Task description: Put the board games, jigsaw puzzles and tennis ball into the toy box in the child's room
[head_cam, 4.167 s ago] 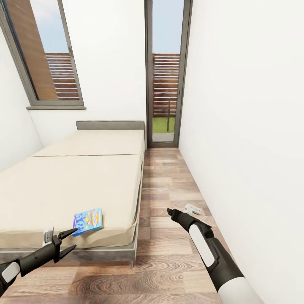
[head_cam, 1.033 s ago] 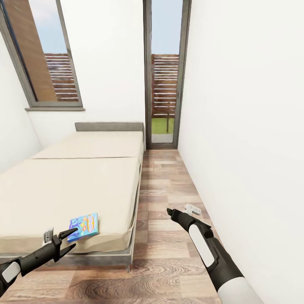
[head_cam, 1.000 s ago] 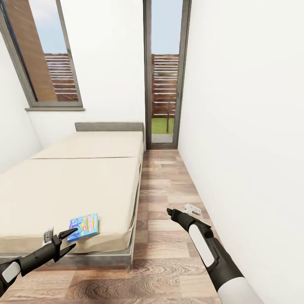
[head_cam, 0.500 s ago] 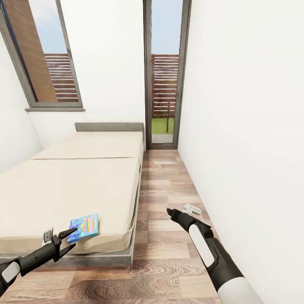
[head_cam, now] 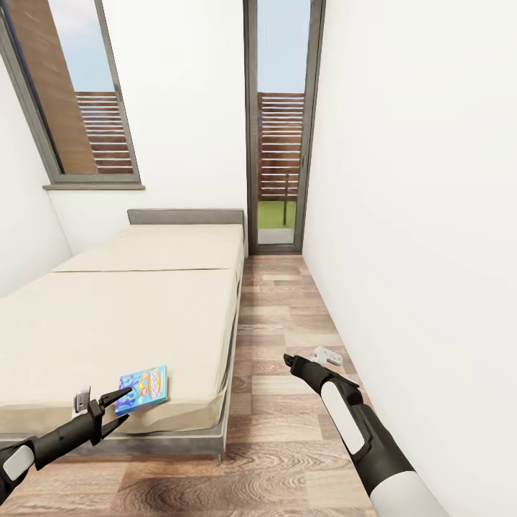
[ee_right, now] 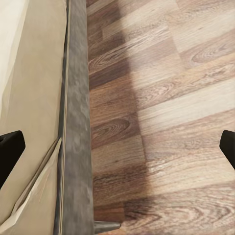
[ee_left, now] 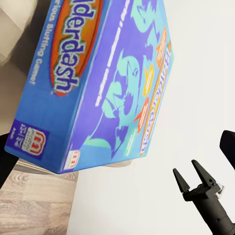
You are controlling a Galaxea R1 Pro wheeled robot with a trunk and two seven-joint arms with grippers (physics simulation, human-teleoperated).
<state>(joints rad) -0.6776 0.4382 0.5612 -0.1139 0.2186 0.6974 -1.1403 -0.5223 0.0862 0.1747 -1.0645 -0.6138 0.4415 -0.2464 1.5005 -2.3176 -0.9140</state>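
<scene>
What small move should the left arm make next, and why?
Probably ease the left gripper forward so its open fingers straddle the near edge of the blue board game. The game lies flat near the corner of the bed, just beyond the fingertips and not yet gripped. The right gripper hangs open over the floor.

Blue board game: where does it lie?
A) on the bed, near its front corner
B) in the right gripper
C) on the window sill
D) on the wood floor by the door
A: the blue board game lies flat on the bed, just ahead of the open left gripper.
</scene>
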